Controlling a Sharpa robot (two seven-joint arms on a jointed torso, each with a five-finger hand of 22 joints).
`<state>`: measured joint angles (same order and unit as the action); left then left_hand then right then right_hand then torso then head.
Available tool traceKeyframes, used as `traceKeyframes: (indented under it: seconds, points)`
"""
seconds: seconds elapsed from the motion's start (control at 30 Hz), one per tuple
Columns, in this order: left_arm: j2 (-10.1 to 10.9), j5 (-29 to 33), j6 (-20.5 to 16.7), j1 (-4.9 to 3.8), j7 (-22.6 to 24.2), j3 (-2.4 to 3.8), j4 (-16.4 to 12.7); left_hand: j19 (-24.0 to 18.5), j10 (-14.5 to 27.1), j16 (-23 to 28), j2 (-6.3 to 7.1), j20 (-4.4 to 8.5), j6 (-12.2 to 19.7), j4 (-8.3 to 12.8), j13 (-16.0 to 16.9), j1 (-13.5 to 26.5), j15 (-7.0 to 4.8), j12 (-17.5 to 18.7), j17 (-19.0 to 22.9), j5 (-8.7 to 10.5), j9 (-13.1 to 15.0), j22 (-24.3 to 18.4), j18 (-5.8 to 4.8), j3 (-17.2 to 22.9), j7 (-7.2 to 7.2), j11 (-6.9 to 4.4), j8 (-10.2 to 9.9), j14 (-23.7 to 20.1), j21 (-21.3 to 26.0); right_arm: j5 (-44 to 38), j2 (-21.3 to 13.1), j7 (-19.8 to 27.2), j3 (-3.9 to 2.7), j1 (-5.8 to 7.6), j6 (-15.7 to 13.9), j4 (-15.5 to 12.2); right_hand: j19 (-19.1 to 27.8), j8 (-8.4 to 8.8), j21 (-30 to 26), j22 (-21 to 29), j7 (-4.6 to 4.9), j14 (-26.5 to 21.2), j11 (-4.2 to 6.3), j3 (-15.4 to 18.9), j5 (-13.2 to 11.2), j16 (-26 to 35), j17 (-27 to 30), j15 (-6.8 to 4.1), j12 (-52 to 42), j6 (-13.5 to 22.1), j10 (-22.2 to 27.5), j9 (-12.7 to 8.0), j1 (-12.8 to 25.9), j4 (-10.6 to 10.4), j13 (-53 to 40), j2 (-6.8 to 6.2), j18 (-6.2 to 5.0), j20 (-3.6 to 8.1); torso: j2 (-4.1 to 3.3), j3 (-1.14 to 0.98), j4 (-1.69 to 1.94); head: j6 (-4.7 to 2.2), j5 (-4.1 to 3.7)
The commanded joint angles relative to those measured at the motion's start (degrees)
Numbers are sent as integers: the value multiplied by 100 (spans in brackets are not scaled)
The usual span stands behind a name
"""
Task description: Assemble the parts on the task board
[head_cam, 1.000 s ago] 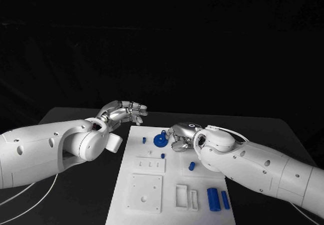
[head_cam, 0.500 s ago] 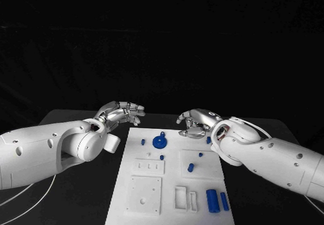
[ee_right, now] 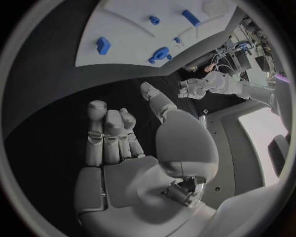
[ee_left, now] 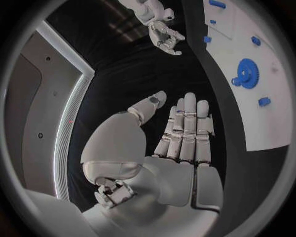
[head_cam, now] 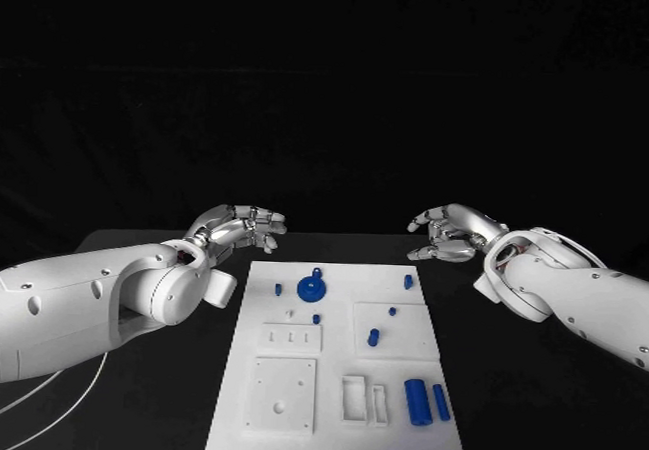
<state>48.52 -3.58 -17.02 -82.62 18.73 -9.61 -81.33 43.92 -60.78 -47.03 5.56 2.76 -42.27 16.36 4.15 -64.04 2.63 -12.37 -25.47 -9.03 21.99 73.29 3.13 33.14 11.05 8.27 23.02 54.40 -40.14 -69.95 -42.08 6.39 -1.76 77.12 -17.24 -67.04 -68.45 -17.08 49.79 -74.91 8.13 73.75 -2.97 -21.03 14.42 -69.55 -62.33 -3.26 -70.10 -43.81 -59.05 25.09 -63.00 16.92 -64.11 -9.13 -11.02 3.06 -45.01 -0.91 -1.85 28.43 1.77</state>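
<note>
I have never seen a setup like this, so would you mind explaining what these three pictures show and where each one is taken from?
This is a robot with two white arms, each ending in a silver hand. The head view looks down from the robot's head at a black table. The white task board lies in the middle, carrying small blue parts, among them a blue gear and two blue cylinders side by side near the robot. The left hand comes in from the picture's left, the right hand from its right; both are off the board, near its far corners. The two round pictures come from cameras at the wrists, behind each palm. Both hands hold nothing, fingers apart.
</note>
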Motion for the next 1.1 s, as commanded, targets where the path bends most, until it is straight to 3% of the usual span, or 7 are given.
traceKeyframes:
  seconds: [0.03, 0.17, 0.37, 0.63, 0.9, 0.97, 1.1]
  points:
    - [2, -58, 200, -4, 70, 1, -26, -25, -51, -14, -2, 14, -50, -23, 8, 11, 12, -1, 8, 44, 9, -11, 73, -16, -6, 8, 19, 10, -28, 230, -10, 438, 0, -23, 282, 161, 34, 13, -28, -77, 132, -44, 7, 126, -9, 28, 5, -20, -20, -184, 44, -18, -69, -3, 13, 6, -398, -27, 8, -54, -43, 5, 29]
    - [-23, -59, 198, 0, 91, 1, -4, -10, -64, -23, -5, 21, -61, -22, 10, 16, 3, -5, 11, 52, 10, -15, 78, -21, -11, 1, 24, 33, -39, 229, -11, 470, 0, -122, 424, 379, 61, 39, -50, -73, 137, -64, 2, 259, -27, 41, 10, -15, -15, -185, 78, -39, -109, -6, 21, 8, -398, -49, 16, -91, -61, 11, 32]
    - [-29, -60, 201, 6, 77, 1, -6, -13, -61, -15, 7, 22, -59, -16, 8, 21, 4, -2, 19, 58, 9, -20, 78, -26, -12, 1, 23, 26, -38, 226, 107, 511, 0, -316, 475, 621, 91, 85, -80, -68, 150, -97, -10, 376, -24, 57, 15, -3, -12, -165, 126, -72, -213, -6, 28, 37, -398, -72, 15, -118, -78, -11, 69]
    - [-63, -61, 222, 37, 74, 1, -6, -12, -56, -14, 5, 23, -54, -12, 6, 14, 3, 3, 23, 58, 7, -23, 80, -23, -11, 3, 19, 28, -40, 203, 376, 572, 0, -588, 502, 979, 89, 111, -90, -66, 159, -102, -20, 424, -26, 56, 15, 6, -17, -156, 139, -93, -275, -7, 33, 65, -398, -82, 8, -97, -44, 13, 54]
    - [-61, -61, 220, 58, 71, 1, 23, -11, -50, -13, 6, 24, -48, -10, 4, 13, 3, 7, 26, 60, 5, -26, 80, -23, -9, 5, 15, 30, -41, 194, 498, 591, -1, -711, 488, 1129, 83, 125, -98, -66, 162, -102, -23, 439, -59, 52, 15, 9, -29, -173, 144, -111, -383, -9, 39, 119, -398, -90, -1, -118, -28, 28, 56]
    - [-62, -61, 223, 58, 69, 1, 20, -10, -49, -12, 6, 24, -47, -10, 4, 12, 3, 8, 27, 60, 5, -27, 80, -23, -8, 5, 15, 30, -42, 197, 526, 575, -1, -716, 407, 1160, 77, 129, -98, -66, 163, -98, -24, 445, -64, 49, 15, 10, -34, -178, 141, -116, -379, -13, 40, 147, -398, -95, -5, -108, -34, 31, 62]
    - [-70, -62, 214, 58, 63, 1, 16, -10, -48, -12, 7, 24, -45, -10, 3, 13, 3, 10, 28, 60, 4, -28, 80, -24, -7, 6, 14, 30, -42, 197, 563, 551, 0, -716, 406, 1200, 34, 140, -97, -64, 159, -70, -22, 348, -335, 37, 19, 9, -51, -223, 117, -140, -372, -24, 55, 367, -398, -100, -3, -100, -40, 31, 70]
